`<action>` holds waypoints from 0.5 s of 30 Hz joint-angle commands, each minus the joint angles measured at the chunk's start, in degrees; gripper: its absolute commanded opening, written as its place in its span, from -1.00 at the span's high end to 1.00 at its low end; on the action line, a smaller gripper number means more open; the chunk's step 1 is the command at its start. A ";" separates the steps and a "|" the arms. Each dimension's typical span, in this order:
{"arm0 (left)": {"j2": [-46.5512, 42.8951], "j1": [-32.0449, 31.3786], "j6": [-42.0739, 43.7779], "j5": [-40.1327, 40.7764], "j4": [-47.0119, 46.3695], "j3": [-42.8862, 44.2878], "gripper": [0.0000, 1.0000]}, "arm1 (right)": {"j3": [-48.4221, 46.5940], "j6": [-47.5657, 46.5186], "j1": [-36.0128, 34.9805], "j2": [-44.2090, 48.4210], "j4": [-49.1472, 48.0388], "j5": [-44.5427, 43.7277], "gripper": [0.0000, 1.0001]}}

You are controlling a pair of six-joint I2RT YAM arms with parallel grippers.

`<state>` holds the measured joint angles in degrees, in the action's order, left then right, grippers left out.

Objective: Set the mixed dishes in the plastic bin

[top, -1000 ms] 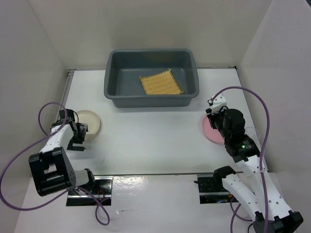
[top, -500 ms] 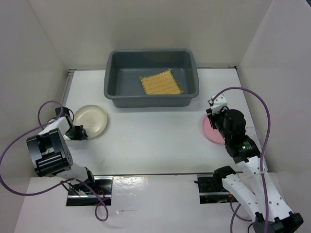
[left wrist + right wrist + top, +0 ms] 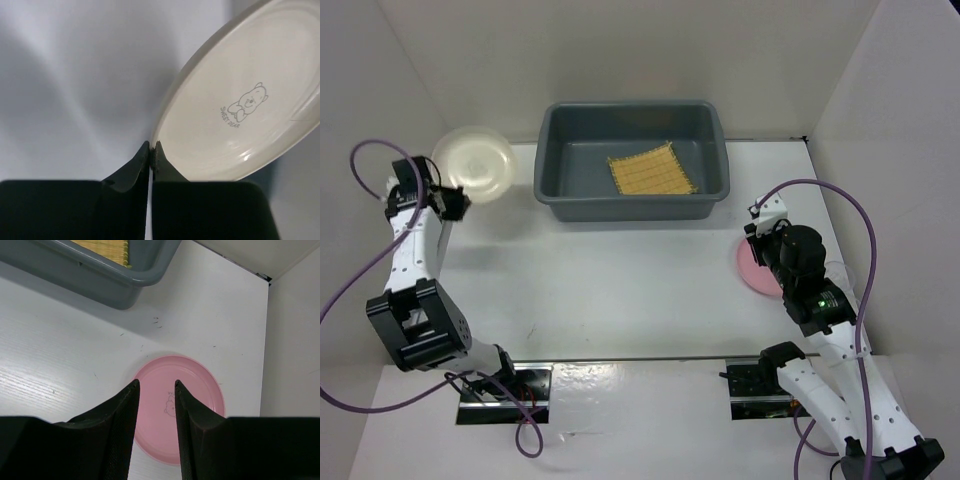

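nearest the arm bases, on the right, the right gripper point(image 3: 156, 386) is held high over the pink plate point(image 3: 200, 405), fingers apart by a narrow gap w/ nothing between them. the plate's near rim shows through that gap, so a rim pinch seems to be lined up, but there's no contact yet. the plate lies flat on the white table point(image 3: 620, 280), near the right wall and well apart from the bin; flat as it is, only its edge offers a grip, which prob. explains the edge-on approach. farther out on the left, the left gripper point(image 3: 151, 150) is clamped on the rim of the cream dish point(image 3: 240, 100), fingers pressed nearly together since the rim is thin. the dish is carried clear of the table, tilted, its printed inner face turned twd the wrist cam. in the top view it hangs at the far left, just beside the bin's left end and not yet over it. an edge grip like this leaves the dish free to swing or slip, so a gentle carry over the rim is called for. farthest back sits the grey-blue bin point(image 3: 548, 190), w/ the yellow slatted mat point(image 3: 651, 170) already lying on its floor, right of centre. the clear cups can't be made out w/ any certainty.
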<state>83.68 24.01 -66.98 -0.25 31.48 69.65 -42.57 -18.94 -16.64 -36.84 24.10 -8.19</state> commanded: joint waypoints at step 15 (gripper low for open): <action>61.66 -26.90 30.95 -26.03 32.40 106.89 1.00 | 0.12 -0.13 -1.02 0.54 -1.33 -0.34 0.20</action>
<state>136.84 0.49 -40.47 -20.84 45.84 163.98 -42.57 -18.96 -16.88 -36.82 24.10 -8.29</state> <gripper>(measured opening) 0.015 0.396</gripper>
